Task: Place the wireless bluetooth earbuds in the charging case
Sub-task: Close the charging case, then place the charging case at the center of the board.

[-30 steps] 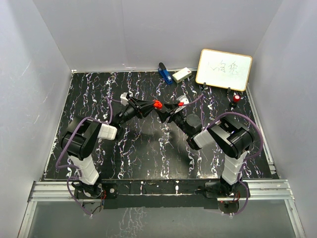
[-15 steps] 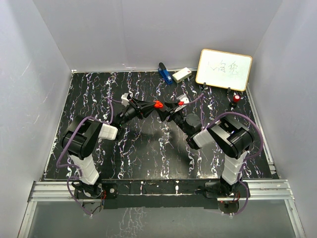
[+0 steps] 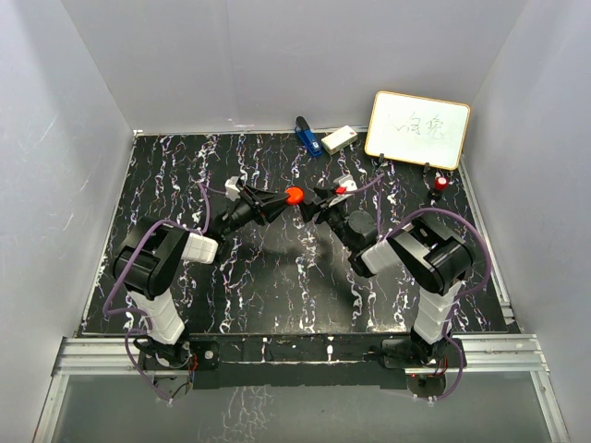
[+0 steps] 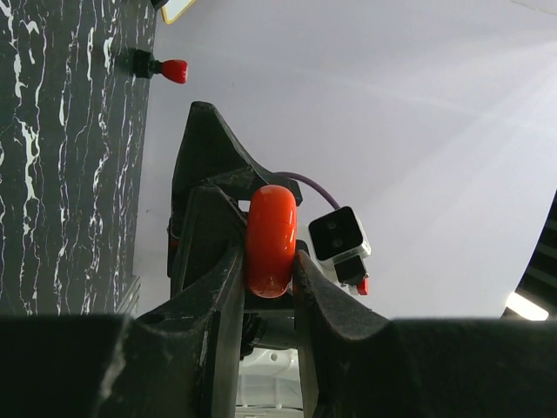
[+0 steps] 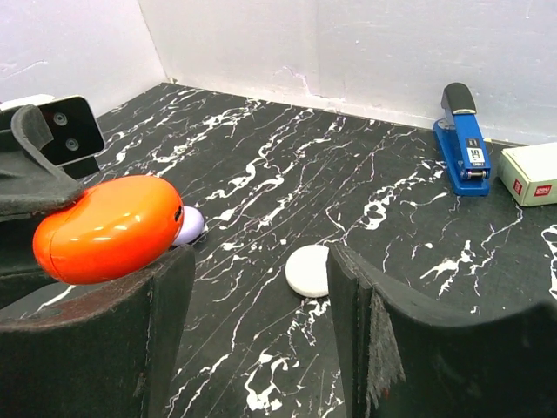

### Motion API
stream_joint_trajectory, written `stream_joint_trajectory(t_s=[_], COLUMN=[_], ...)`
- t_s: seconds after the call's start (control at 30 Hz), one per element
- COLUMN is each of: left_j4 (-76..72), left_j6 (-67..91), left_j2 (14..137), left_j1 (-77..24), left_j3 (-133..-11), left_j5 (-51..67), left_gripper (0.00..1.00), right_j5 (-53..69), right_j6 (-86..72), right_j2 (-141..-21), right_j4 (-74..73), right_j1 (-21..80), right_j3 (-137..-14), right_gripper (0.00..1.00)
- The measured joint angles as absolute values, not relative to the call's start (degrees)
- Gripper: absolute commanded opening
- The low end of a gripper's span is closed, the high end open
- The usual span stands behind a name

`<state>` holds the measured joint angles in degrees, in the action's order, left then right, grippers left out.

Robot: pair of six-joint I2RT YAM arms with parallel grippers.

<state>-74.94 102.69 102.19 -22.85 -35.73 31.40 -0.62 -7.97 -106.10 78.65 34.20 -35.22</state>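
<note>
Looked out between the two dark fingers (image 5: 130, 348) of the right gripper (image 5: 261, 348), spread apart over a black, white-veined table (image 5: 261, 174). Showed an orange-red charging case (image 5: 109, 228) just above the left-hand finger, capped by a black finger of the left gripper (image 5: 39, 233). Half hid a purple rounded piece (image 5: 190, 225) behind it. Framed a white round disc (image 5: 307, 270) beyond the gap, with a blue stapler (image 5: 461, 139) and a white box (image 5: 531, 172) by the far wall (image 5: 392, 43).

Black bench (image 5: 261, 157), white marble veining; glossy orange-red charging case (image 5: 109, 228); white round disc (image 5: 307, 270); blue stapler (image 5: 461, 139), black top.
</note>
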Motion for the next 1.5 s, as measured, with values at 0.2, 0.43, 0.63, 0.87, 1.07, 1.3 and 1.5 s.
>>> stream_joint_trajectory(t_s=[0.2,0.43,0.63,0.87,1.07,1.3,1.5], left_j4=[-74.94,-74.70,-72.36,-70.94,-65.69,-58.96,-53.84], left_j6=[101.84,97.69,93.58,89.95,86.30,82.00,78.74], left_j2=[102.24,105.89,110.17,110.59,110.59,109.16,106.19], left_j1=[-22.39,-20.56,-20.03,-20.01,-19.99,-19.97,-19.97], left_j3=[-35.59,-36.07,-36.07,-34.39,-33.61,-33.58,-33.65], left_j5=[31.75,33.41,33.87,33.23,30.74,26.83,24.08], left_gripper=[0.00,0.00,0.00,0.00,0.00,0.00,0.03], right_j5=[-2.68,-10.33,-13.78,-15.16,-15.29,-15.14,-15.09], right_j6=[-8.54,-11.11,-12.19,-12.51,-12.62,-12.62,-12.62], right_j2=[-99.77,-82.08,-73.54,-72.29,-68.51,-67.44,-67.44], right_j4=[71.05,44.53,31.75,25.17,24.16,24.10,24.10], right_j1=[34.06,34.04,34.04,34.04,34.04,34.04,34.04], right_j3=[-31.83,-32.49,-32.51,-32.88,-32.88,-32.88,-32.88], right_gripper=[0.75,0.98,0.98,0.98,0.98,0.98,0.98])
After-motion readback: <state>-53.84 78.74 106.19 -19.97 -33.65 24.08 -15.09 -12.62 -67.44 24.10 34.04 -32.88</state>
